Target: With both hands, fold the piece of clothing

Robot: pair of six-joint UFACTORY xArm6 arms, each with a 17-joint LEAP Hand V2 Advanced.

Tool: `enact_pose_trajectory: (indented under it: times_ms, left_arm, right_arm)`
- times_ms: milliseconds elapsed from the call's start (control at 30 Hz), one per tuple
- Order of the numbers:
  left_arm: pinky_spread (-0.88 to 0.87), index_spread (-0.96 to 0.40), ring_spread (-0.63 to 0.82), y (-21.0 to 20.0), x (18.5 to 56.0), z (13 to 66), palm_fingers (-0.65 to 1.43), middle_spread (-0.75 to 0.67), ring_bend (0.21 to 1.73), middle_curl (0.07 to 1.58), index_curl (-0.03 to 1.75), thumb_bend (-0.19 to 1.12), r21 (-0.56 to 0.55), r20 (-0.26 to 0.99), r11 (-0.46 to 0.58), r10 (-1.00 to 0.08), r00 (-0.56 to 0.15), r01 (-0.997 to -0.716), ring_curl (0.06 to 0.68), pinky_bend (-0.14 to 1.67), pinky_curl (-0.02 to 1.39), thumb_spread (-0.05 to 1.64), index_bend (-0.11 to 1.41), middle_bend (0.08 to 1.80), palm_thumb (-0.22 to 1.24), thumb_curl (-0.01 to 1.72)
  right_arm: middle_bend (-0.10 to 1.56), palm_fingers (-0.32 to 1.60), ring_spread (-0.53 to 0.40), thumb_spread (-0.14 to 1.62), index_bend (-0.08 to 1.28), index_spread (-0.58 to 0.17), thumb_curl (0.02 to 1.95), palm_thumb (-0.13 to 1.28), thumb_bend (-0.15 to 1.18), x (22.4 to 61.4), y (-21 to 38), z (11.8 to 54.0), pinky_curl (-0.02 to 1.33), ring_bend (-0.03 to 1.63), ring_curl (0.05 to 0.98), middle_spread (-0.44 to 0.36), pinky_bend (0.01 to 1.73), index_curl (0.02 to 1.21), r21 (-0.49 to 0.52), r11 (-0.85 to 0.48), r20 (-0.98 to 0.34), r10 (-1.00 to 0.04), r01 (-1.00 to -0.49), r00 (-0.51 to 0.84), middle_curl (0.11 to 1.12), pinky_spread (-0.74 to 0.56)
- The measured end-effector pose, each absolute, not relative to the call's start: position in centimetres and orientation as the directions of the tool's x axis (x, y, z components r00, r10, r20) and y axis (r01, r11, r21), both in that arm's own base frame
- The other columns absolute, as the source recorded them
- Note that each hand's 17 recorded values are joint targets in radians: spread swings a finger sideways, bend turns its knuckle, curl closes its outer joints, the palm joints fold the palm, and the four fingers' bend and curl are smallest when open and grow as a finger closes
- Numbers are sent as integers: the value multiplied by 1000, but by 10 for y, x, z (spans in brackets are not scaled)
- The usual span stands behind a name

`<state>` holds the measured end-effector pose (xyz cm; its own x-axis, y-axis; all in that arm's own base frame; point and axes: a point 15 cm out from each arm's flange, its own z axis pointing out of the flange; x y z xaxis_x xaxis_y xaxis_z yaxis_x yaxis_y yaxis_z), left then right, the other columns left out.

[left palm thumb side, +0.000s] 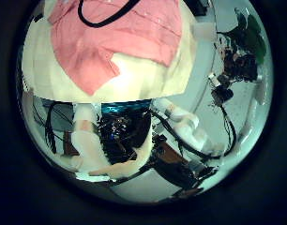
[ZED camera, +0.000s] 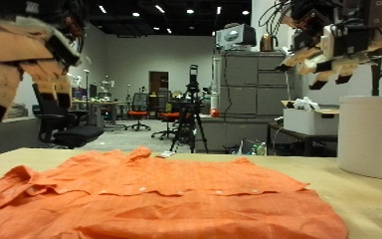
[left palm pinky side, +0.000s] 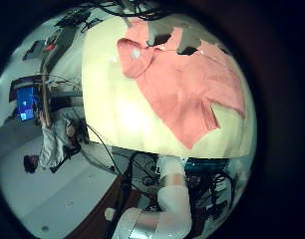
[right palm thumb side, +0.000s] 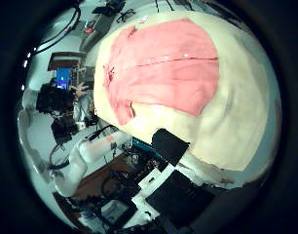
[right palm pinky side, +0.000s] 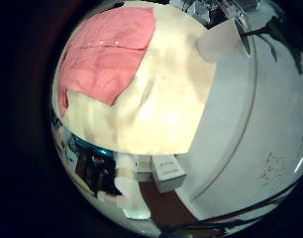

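Outside view: your orange button-front shirt [ZED camera: 165, 194] lies spread flat on the cream table [ZED camera: 363, 189], below and between both raised hands. Your left hand [ZED camera: 26, 50] hangs high above the shirt's one side, fingers relaxed and extended downward, grasping nothing. Your right hand [ZED camera: 334, 45] hangs equally high above the table's other side, fingers loosely extended, also released. Neither hand touches the cloth. Palm views: the shirt [right palm thumb side: 159, 68] sits well below each palm, its collar, sleeves and button row visible, with bare tabletop [right palm pinky side: 171, 89] beside it under the right hand.
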<state>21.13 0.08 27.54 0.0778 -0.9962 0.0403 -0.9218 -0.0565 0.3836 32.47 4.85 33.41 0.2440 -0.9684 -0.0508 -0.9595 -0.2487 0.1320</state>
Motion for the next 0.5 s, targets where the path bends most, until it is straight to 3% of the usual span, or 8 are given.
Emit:
enact_pose_trajectory:
  times_ms: [67, 133, 267, 300, 333, 433, 500]
  left_arm:
    - [449, 38, 402, -7, 204, 260, 197, 100, 561, 347, 322, -25, 393, 34, -23, -999, 40, -919, 170, 319, 284, 951, 166, 213, 206, 321]
    - [406, 39, 361, -10, 206, 247, 229, 69, 566, 350, 315, -25, 356, 20, 1, -1000, 7, -934, 171, 333, 288, 959, 156, 226, 213, 318]
    - [339, 22, 315, -14, 207, 233, 243, 67, 564, 349, 316, -25, 324, 3, 43, -999, -44, -945, 172, 353, 297, 968, 169, 208, 225, 314]
    - [330, 20, 309, -14, 206, 230, 242, 30, 560, 358, 317, -26, 329, 2, 51, -999, -53, -943, 173, 357, 299, 969, 167, 212, 226, 313]
    - [319, 18, 313, -15, 204, 224, 233, 29, 525, 363, 315, -27, 332, 3, 60, -998, -63, -941, 163, 364, 301, 970, 161, 235, 227, 312]
    - [298, 15, 282, -19, 200, 207, 216, -4, 533, 365, 310, -27, 332, -1, 100, -994, -106, -938, 168, 380, 305, 971, 152, 219, 228, 310]
    - [294, 21, 293, -20, 196, 196, 192, 11, 554, 361, 298, -28, 335, -20, 129, -989, -144, -933, 174, 394, 309, 971, 131, 206, 228, 309]
  right_arm:
    - [238, 289, 217, 996, 137, -204, 302, 443, -28, 325, 48, 334, 222, 726, 308, 256, 387, 248, 131, -244, -49, -970, -961, 240, 359, 410]
    - [234, 280, 217, 996, 145, -202, 302, 443, -27, 326, 48, 333, 226, 749, 312, 275, 391, 248, 131, -241, -50, -970, -962, 237, 357, 410]
    - [147, 339, 214, 1000, 102, -199, 303, 446, -25, 326, 49, 328, 214, 1125, 402, 294, 335, 224, 143, -244, -51, -970, -959, 239, 320, 405]
    - [168, 305, 246, 1002, 126, -198, 303, 447, -26, 326, 50, 327, 219, 1105, 390, 296, 348, 226, 143, -246, -51, -969, -959, 241, 318, 405]
    - [251, 179, 335, 1003, 208, -199, 303, 447, -26, 326, 51, 327, 252, 833, 339, 293, 429, 264, 143, -249, -51, -968, -958, 244, 344, 406]
    - [303, 133, 376, 1008, 238, -201, 302, 440, -29, 325, 59, 323, 269, 565, 247, 278, 495, 285, 154, -269, -54, -963, -951, 263, 357, 405]
    - [310, 136, 398, 1010, 227, -207, 302, 438, -27, 325, 61, 318, 268, 477, 200, 263, 487, 296, 168, -276, -56, -961, -946, 270, 357, 397]
